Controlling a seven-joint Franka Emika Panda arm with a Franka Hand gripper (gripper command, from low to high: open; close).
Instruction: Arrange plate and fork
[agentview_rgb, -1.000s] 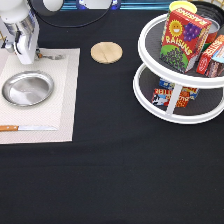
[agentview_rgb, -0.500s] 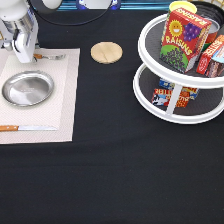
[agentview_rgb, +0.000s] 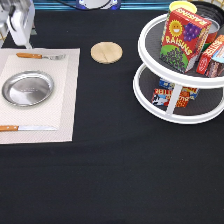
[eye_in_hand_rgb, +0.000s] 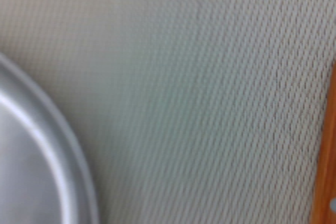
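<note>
Hovering above the fork (agentview_rgb: 40, 56), the claw (agentview_rgb: 20, 35) escapes the wrist view.

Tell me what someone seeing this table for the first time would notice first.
Probably the two-tier white turntable at the exterior view's right, with a bright raisins box on its upper shelf. Next, the place setting at the left: a shiny plate on a pale placemat, the fork lying above it and a knife below. The gripper hangs near the top left corner, just above the fork.
</note>
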